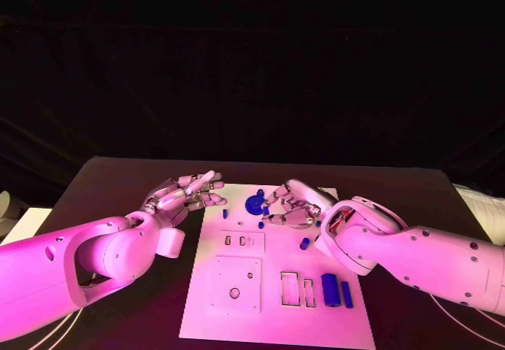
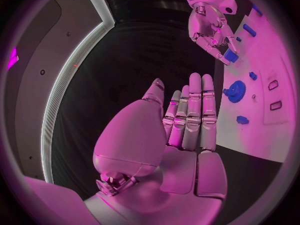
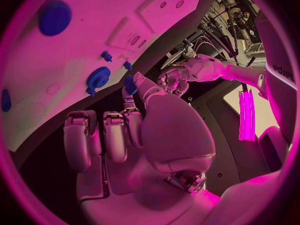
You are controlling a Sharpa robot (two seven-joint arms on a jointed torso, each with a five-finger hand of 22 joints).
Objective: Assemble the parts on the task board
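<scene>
right hand (image 1: pixel 293 205) pinches a blue part (image 3: pixel 130 83); left hand (image 1: pixel 190 191) hovers flat, fingers straight.

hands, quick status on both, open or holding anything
Left hand: open, fingers straight, holding nothing, off the task board.
Right hand: fingers curled over the board, pinching a small blue part.
</scene>
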